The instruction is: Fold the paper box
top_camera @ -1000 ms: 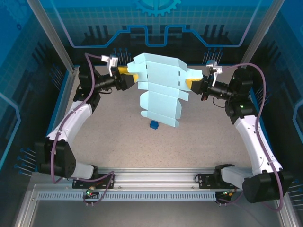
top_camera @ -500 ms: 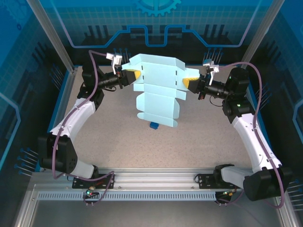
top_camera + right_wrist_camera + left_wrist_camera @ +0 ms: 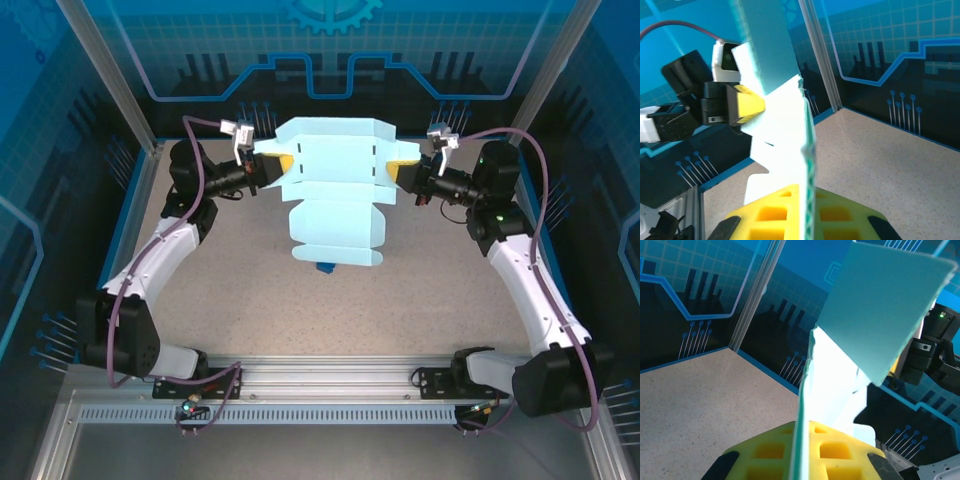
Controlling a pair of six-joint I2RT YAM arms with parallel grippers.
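**Q:** What is shown from above?

**A:** The paper box (image 3: 335, 200) is held unfolded and clear of the tabletop (image 3: 220, 290), toward the far side. Its left edge is pinched by the left hand (image 3: 283, 162) and its right edge by the right hand (image 3: 403, 168). The sheet is probably hung between the two so that its creases can be worked. A small blue cube (image 3: 325, 266) is seen below its near edge.

**Q:** And at the left wrist?

**A:** The card is seen edge-on and clamped between the yellow pads (image 3: 835, 452), with a flap bent off to the right.

**Q:** And at the right wrist?

**A:** The same pinch is mirrored. The card is gripped between that hand's pads (image 3: 775, 215), and the left hand is seen across the sheet.
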